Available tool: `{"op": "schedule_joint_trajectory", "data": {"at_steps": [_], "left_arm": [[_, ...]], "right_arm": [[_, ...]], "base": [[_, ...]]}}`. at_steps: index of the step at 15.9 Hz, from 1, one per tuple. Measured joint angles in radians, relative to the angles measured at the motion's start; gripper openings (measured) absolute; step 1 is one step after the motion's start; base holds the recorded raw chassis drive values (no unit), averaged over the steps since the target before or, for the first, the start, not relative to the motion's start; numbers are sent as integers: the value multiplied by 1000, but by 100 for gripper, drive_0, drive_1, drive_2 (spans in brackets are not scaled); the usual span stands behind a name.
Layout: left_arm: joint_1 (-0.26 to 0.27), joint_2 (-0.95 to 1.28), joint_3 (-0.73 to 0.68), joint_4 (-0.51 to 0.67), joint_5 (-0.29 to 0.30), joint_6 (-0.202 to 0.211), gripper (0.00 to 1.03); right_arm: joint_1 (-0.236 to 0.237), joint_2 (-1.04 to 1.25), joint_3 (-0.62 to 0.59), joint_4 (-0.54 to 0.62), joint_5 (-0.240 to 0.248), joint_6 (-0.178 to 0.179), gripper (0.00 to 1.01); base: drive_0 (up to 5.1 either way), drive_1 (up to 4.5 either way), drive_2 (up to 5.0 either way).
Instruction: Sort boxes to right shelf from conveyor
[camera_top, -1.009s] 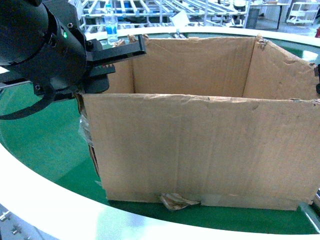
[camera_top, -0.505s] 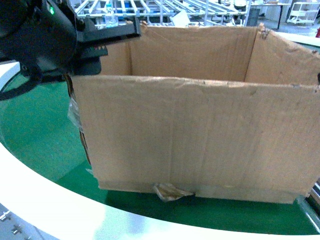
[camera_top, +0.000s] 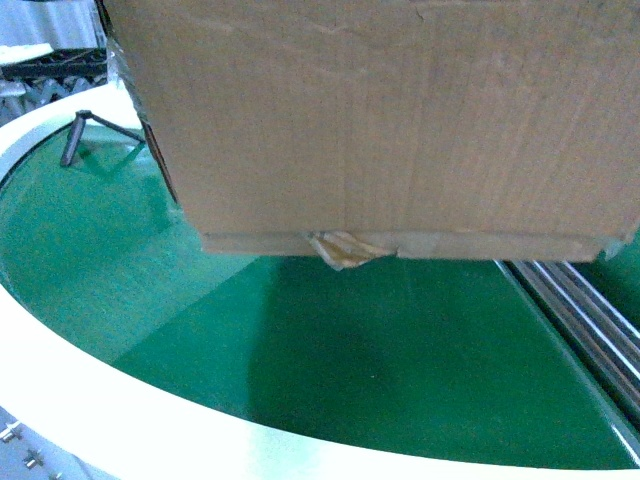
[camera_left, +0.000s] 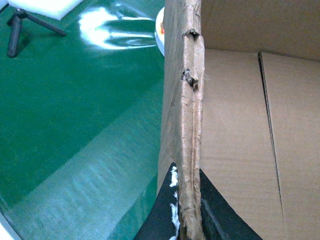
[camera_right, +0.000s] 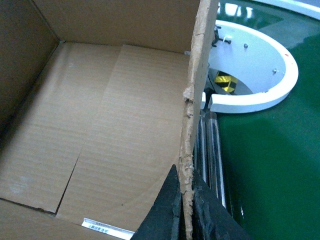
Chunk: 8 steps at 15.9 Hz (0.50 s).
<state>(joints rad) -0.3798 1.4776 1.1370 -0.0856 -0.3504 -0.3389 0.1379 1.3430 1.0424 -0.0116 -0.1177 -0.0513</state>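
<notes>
The brown cardboard box (camera_top: 380, 120) hangs above the green conveyor (camera_top: 350, 350), its bottom edge off the belt, and a wrinkled tape scrap (camera_top: 345, 248) dangles from that edge. Both grippers are out of the head view. In the left wrist view my left gripper (camera_left: 189, 210) is shut on the ragged rim of the box's left wall (camera_left: 187, 100). My right gripper (camera_right: 186, 210) pinches the torn rim of the box's right wall (camera_right: 197, 75). The box's inside (camera_right: 115, 125) holds nothing but a small label strip (camera_right: 105, 227). The right shelf is out of view.
A small black tripod (camera_top: 85, 130) stands on the belt at the far left. Shiny metal rollers (camera_top: 580, 310) run along the right, under the box's right side. The conveyor's broad white rim (camera_top: 100, 400) curves across the front. A white curved inner rim (camera_right: 255, 75) lies beyond the right wall.
The box has risen off the belt and now fills the top of the head view. The left arm, seen earlier at the box's left corner, has gone out of that view.
</notes>
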Motion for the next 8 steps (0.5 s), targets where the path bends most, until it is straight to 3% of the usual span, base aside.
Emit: {"op": "schedule_joint_trajectory", "data": {"at_steps": [2, 7, 8], "left_arm": [[0, -5, 8, 4, -5, 3, 2], [0, -5, 8, -1, -5, 6, 2], [0, -5, 8, 0, -5, 6, 2]], "right_arm": [[5, -11, -1, 10, 4, -18, 2], [6, -11, -3, 6, 5, -21, 2], [5, -11, -3, 7, 5, -21, 2]], "base": [[0, 0, 0], [0, 0, 0], [393, -463, 67]]}}
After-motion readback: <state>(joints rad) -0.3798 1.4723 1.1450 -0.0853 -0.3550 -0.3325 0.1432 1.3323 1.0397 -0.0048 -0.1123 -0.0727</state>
